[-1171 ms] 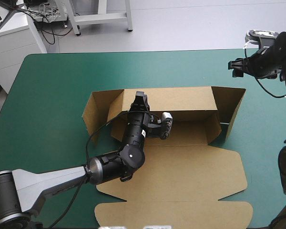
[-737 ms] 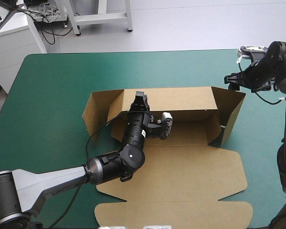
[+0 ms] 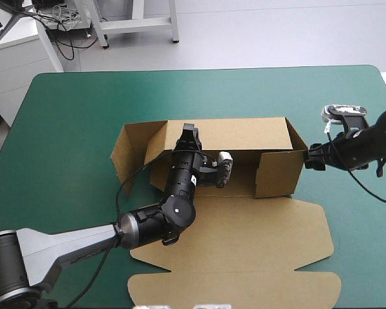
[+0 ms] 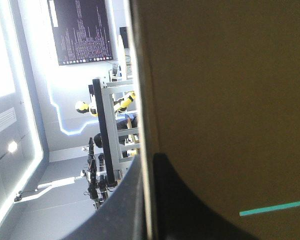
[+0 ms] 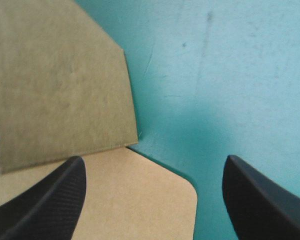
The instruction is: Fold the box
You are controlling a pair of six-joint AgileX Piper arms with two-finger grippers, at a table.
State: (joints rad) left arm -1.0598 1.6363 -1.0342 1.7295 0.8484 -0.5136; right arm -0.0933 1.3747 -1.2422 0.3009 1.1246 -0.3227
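We see the left gripper [image 3: 189, 131] clamped on the far wall of the box [image 3: 257, 228]. The right gripper [image 3: 312, 157], its fingers apart, sits just beside the box's end toward the right edge of the table [image 3: 71, 129].

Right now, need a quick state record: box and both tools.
box: brown board, partly set up
back wall: raised
right end flap: turned inward, standing along the front
left end flap: standing, angled outward
lid: flat, toward the table's near edge
left tool: shut on the back wall's top edge
right tool: open, just outside the box's right corner; contact cannot be told
surface: teal-green cover
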